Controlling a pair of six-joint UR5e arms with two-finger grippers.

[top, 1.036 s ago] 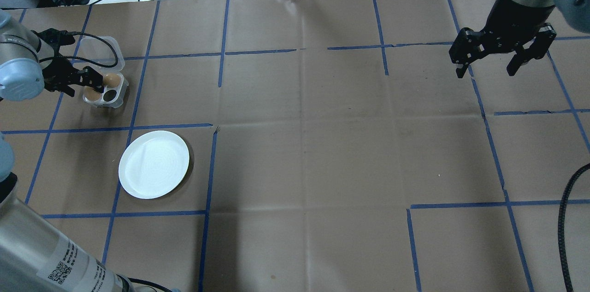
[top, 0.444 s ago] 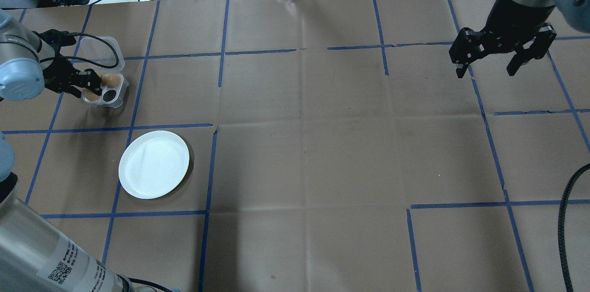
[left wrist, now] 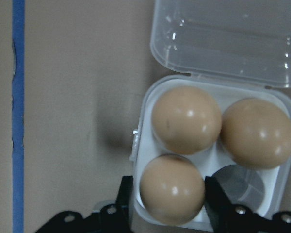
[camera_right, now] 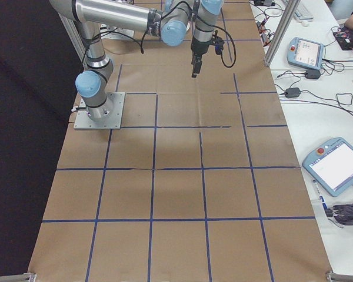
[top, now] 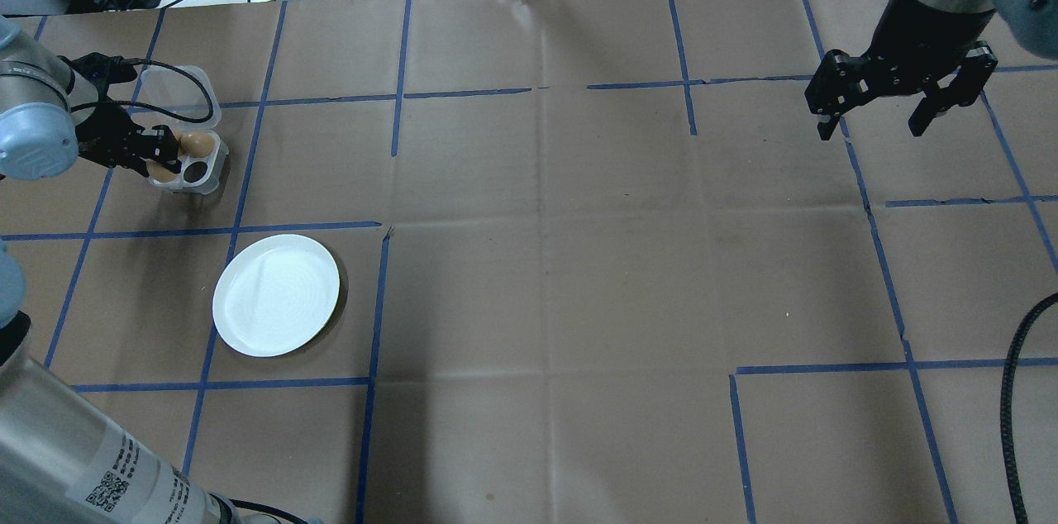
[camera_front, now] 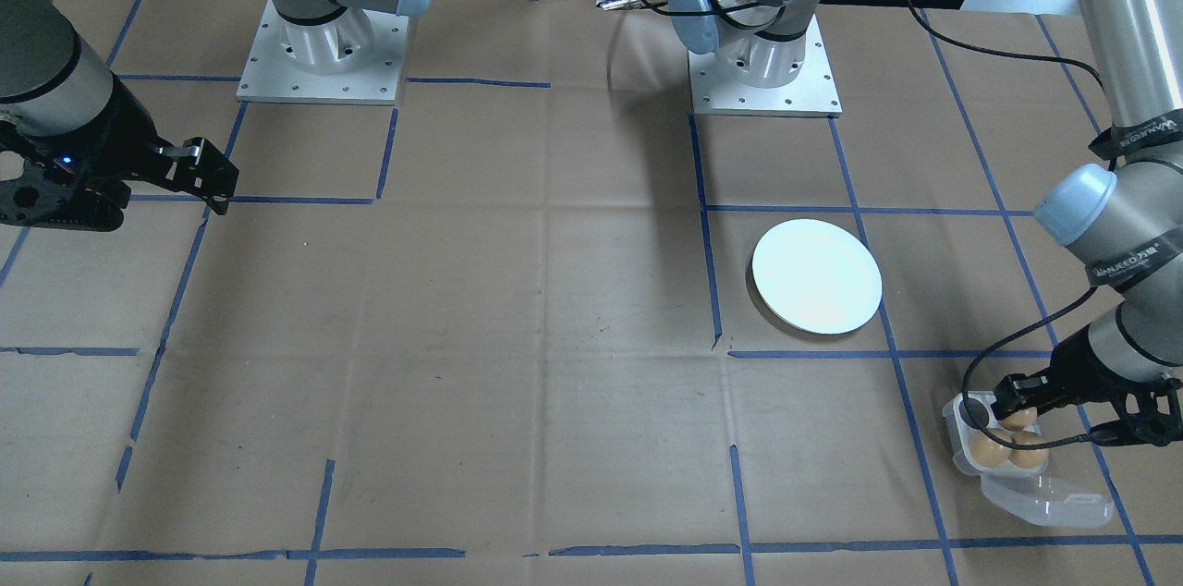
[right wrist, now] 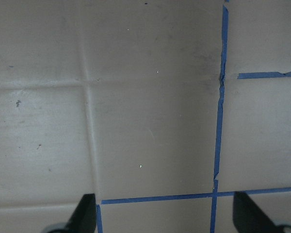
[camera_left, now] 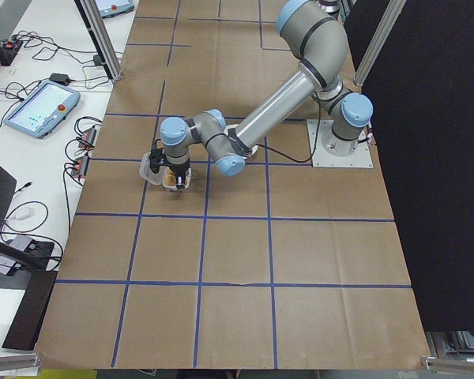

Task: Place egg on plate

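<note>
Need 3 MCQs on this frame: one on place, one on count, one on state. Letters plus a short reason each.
1. Where is the egg box relative to the plate in the overhead view?
A. above and to its left
B. on top of it
C. far off at the view's right edge

2. How many eggs sit in the egg box?
A. one
B. three
C. four

3. What is on the plate?
A. one egg
B. the box's lid
C. nothing

Key: 1 A, the box lies beyond the plate, near the left gripper. 2 B, the left wrist view shows three brown eggs and one empty cell. 3 C, the plate's white surface is bare in both the overhead and front-facing views.
</note>
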